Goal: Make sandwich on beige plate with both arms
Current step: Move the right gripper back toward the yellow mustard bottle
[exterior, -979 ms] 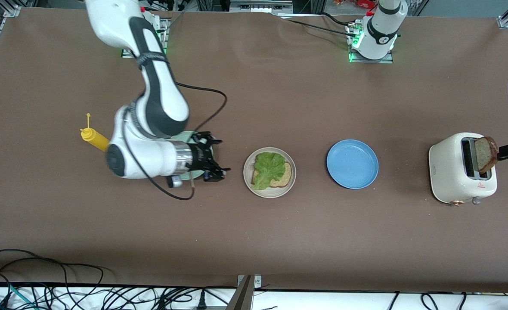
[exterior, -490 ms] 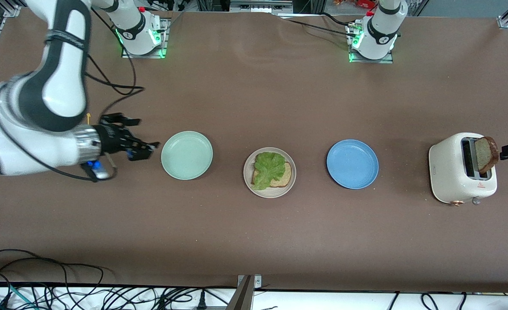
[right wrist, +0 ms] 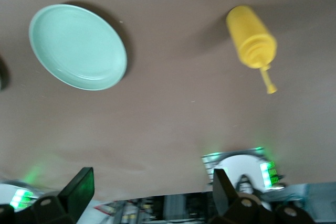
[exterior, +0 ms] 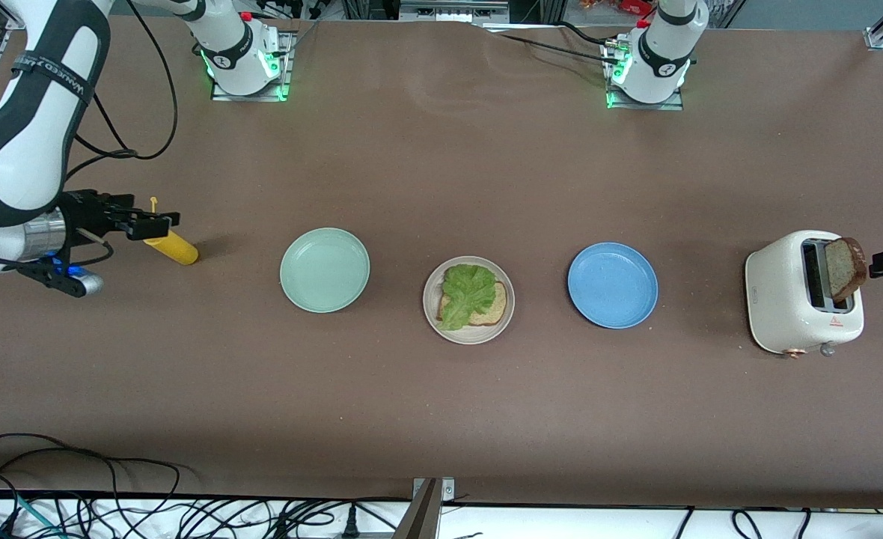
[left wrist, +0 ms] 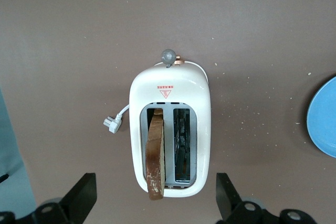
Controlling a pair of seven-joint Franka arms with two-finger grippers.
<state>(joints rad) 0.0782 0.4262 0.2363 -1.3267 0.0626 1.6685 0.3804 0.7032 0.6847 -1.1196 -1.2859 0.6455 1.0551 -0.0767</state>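
Note:
The beige plate (exterior: pixel 435 311) sits mid-table with one bread slice (exterior: pixel 491 309) and a green lettuce leaf (exterior: pixel 465 291) on it. A second, dark-crusted slice (exterior: pixel 844 268) stands tilted in a slot of the white toaster (exterior: pixel 786 296) at the left arm's end. My left gripper (left wrist: pixel 153 199) hangs open over that end of the toaster, its fingers (left wrist: pixel 79 198) wide on either side of the slice (left wrist: pixel 155 156) and apart from it. My right gripper (exterior: pixel 159 223) is open and empty above the yellow squeeze bottle (exterior: pixel 174 248).
A mint-green plate (exterior: pixel 325 269) lies between the bottle and the beige plate. A blue plate (exterior: pixel 612 284) lies between the beige plate and the toaster. The toaster's cord and plug (left wrist: pixel 112 123) rest on the table beside it. Loose cables run along the table's front edge.
My right arm has swung away from the mint-green plate toward its own end of the table and now hangs over the yellow bottle. The left gripper has barely moved.

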